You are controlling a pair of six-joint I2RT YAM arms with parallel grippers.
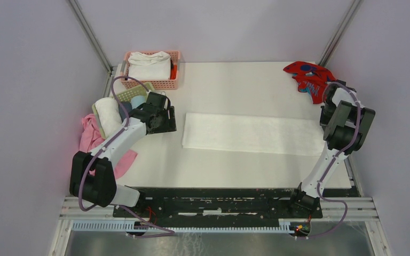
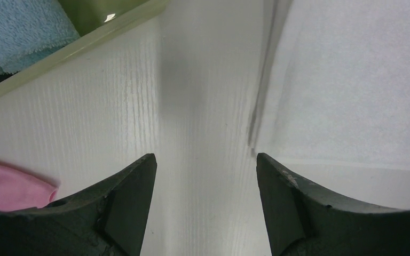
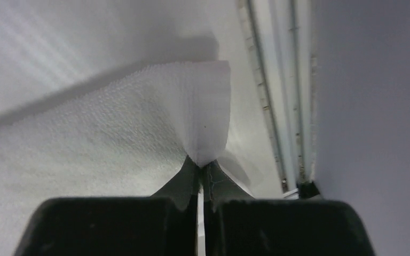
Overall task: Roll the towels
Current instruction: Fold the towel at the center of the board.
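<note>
A large white towel (image 1: 251, 133) lies flat as a long folded strip across the middle of the table. My right gripper (image 3: 200, 165) is shut on the towel's right end, and a corner of the white towel (image 3: 203, 117) puckers up out of its fingertips. At the strip's left end, my left gripper (image 2: 205, 157) hangs open over bare table, with the towel's edge (image 2: 352, 80) just to its right. A red towel with blue marks (image 1: 309, 77) lies crumpled at the back right. A light blue towel (image 1: 137, 100) sits in a green tray (image 1: 139, 90).
A pink basket (image 1: 163, 84) at the back left holds a folded white cloth. A rolled white towel (image 1: 108, 114) rests in the green tray, and a plain pink cloth (image 1: 91, 136) lies at the left table edge. The right table edge and rails (image 3: 277, 80) run close to my right gripper.
</note>
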